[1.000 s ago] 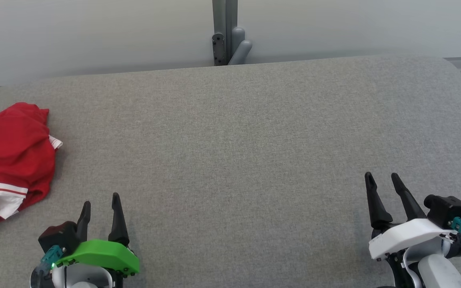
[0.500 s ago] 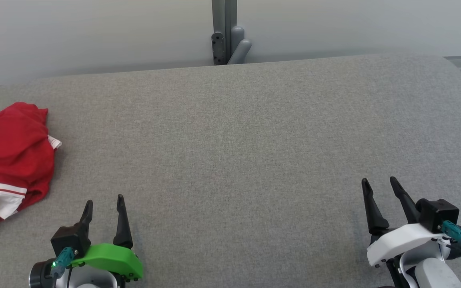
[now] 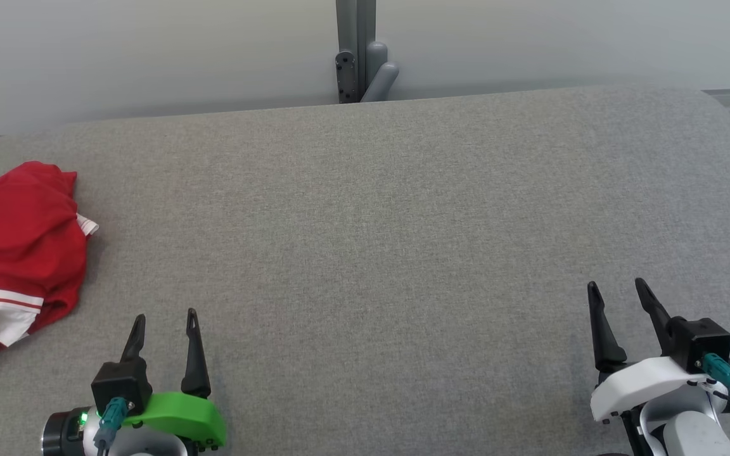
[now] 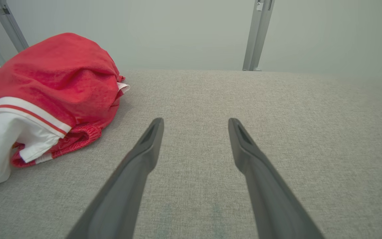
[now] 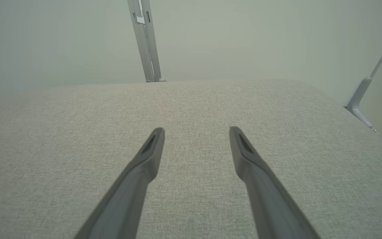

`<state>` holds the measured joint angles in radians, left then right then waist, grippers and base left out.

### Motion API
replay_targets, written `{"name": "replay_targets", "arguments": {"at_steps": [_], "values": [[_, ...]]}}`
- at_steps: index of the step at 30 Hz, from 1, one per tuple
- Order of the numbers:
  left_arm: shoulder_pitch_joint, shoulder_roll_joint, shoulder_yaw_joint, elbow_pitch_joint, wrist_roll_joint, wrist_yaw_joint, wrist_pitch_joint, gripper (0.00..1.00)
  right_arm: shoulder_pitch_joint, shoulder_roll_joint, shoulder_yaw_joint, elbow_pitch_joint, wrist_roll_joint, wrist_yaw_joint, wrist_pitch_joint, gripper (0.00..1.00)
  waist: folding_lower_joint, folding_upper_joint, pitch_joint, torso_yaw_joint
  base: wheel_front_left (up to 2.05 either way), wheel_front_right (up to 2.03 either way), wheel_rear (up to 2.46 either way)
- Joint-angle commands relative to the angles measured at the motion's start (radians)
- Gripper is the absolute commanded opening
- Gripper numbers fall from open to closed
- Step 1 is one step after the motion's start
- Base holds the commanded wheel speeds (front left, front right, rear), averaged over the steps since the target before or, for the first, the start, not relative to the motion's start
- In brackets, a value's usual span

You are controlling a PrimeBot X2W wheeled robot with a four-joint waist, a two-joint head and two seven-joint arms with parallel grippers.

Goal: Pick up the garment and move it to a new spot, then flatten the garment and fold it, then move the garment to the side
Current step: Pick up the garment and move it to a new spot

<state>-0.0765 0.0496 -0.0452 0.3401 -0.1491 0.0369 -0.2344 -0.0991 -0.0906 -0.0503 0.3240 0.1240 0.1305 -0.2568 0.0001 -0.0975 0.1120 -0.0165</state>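
Observation:
A red garment (image 3: 16,240) with white trim and a white panel lies bunched at the far left of the grey padded surface (image 3: 371,221). The left wrist view shows the garment (image 4: 51,86) ahead and to the left of my own fingers. My left gripper (image 3: 165,315) stands open at the lower left, to the right of the garment and apart from it, with nothing between its fingers. My right gripper (image 3: 616,284) stands open at the lower right, far from the garment and holding nothing. Each wrist view looks along its open gripper (image 4: 195,120) (image 5: 196,129) over bare fabric.
A grey metal post (image 3: 355,50) with a bracket rises behind the surface's far edge against a pale wall. Another slanted metal leg (image 5: 365,89) stands off the right end. The surface's corners are rounded.
The left gripper has barely moved and turned only slightly. The right gripper has shifted slightly right and lower. The garment has not moved.

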Motion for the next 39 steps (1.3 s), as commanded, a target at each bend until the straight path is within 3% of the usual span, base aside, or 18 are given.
{"name": "replay_targets", "arguments": {"at_steps": [1,8,12,23,33,39], "values": [[0.013,0.007,0.003,-0.003,0.025,0.007,-0.008,1.0,0.014,0.005,-0.011,-0.002,-0.032,0.0,-0.004,1.0,-0.0001,0.0,0.001,0.0,0.0,0.0,0.0],[0.016,0.005,-0.003,0.002,0.08,0.01,-0.023,1.0,0.024,0.024,-0.032,-0.008,-0.111,0.0,-0.007,1.0,-0.0001,0.0,0.007,0.011,0.0,0.0,0.0],[0.008,0.004,-0.002,0.005,0.099,0.01,-0.03,1.0,0.031,0.03,-0.031,-0.02,-0.143,0.0,-0.007,1.0,-0.0001,0.0,0.016,0.052,0.0,0.0,0.0],[0.029,0.003,0.028,0.015,0.07,0.014,-0.03,1.0,0.01,0.021,0.014,-0.042,-0.122,0.0,-0.007,1.0,-0.0001,0.0,0.032,0.26,0.0,0.0,0.0],[0.06,0.003,0.069,0.037,0.029,0.003,-0.03,1.0,-0.001,0.021,0.064,-0.031,-0.081,0.0,-0.007,1.0,-0.0001,0.0,0.031,0.488,0.0,0.0,0.0],[0.086,0.003,0.096,0.036,-0.01,0.001,-0.03,1.0,-0.011,0.014,0.096,-0.012,-0.096,0.0,-0.007,1.0,-0.0001,0.0,0.033,0.546,0.0,0.0,0.0]]}}
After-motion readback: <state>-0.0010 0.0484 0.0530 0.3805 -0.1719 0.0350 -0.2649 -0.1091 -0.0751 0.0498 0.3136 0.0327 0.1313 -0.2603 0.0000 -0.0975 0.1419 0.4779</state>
